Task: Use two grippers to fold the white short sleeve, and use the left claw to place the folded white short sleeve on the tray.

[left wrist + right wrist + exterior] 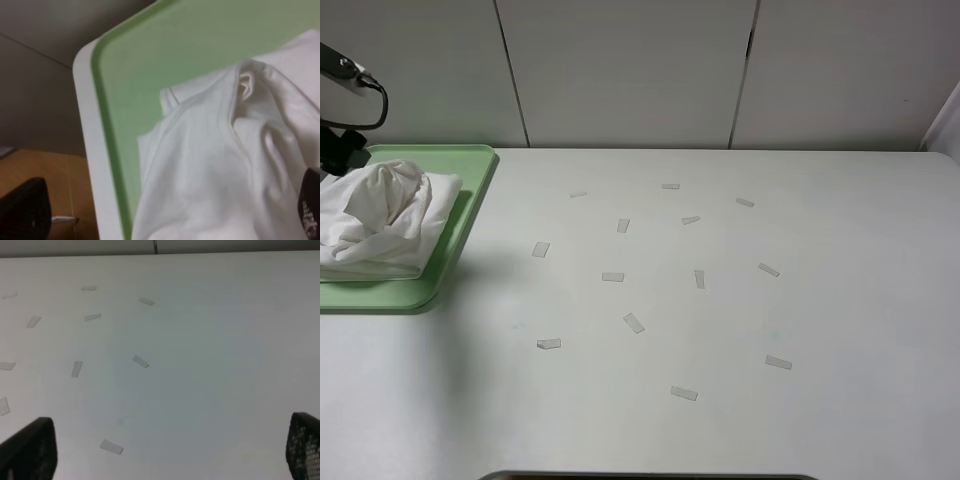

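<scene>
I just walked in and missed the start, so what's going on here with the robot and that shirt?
A two-armed robot has been folding laundry. The white short sleeve now lies loosely bunched on the light green tray at the table's left edge. The left gripper sits just over the shirt; it is wide open. The right gripper hangs open over the bare white table, which is dotted with small tape strips.

Right gripper [170, 450] fingers wide apart; left gripper [342, 150] raised.
</scene>
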You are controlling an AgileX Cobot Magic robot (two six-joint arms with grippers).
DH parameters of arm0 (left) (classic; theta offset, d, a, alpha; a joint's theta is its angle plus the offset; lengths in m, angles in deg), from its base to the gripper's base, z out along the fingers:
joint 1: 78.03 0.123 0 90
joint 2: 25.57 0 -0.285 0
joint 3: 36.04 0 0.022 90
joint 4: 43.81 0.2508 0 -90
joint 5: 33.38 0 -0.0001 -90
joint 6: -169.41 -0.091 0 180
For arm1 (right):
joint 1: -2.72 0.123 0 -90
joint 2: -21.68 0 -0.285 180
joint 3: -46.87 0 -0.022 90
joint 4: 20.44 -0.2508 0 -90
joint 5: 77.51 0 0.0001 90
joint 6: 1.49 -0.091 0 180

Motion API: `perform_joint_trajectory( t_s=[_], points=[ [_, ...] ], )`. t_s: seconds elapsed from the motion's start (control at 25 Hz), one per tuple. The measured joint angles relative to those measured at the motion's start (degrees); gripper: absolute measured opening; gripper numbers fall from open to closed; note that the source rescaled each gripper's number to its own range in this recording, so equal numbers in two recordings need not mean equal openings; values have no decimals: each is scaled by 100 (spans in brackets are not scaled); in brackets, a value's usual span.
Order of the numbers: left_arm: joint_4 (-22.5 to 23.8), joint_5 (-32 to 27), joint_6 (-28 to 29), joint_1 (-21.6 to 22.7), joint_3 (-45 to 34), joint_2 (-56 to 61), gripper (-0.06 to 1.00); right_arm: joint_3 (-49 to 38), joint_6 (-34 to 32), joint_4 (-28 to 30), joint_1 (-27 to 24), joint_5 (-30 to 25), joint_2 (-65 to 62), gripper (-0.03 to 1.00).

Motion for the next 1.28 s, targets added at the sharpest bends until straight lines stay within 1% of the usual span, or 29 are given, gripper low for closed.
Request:
perform_joint_trajectory(
  t_s=[0.2,0.36,0.4,0.48,0.56,0.68,0.72,0.76,0.84,1.04,1.16,1.2,1.28],
  points=[
    [0,-50,82,0,0,292,100,0,0,0,0,0,0,100],
    [-5,-154,444,0,0,549,100,0,0,0,0,0,0,100],
    [-18,-378,683,0,0,540,100,0,0,0,0,0,0,100],
    [-18,-550,907,0,-28,463,100,0,0,0,0,0,0,100],
    [-18,-616,1128,0,-57,338,100,0,0,0,0,0,0,100],
    [79,-583,1242,0,-79,171,100,0,0,0,0,0,0,100],
    [158,-486,1270,17,-86,80,100,0,0,0,0,0,0,100],
    [235,-67,1293,54,-86,-94,100,0,0,0,0,0,0,100],
    [246,344,1358,67,-86,-250,100,0,0,-5,0,0,0,100],
    [-7,1418,1427,78,-86,-651,100,0,0,-5,0,0,0,100],
    [-95,1904,1432,196,-86,-915,100,0,0,-5,0,0,0,100],
    [-95,1904,1432,196,-86,-915,100,0,0,-5,0,0,0,100],
    [-120,2126,1432,322,-86,-1112,100,0,0,-5,0,0,0,100]
  ],
)
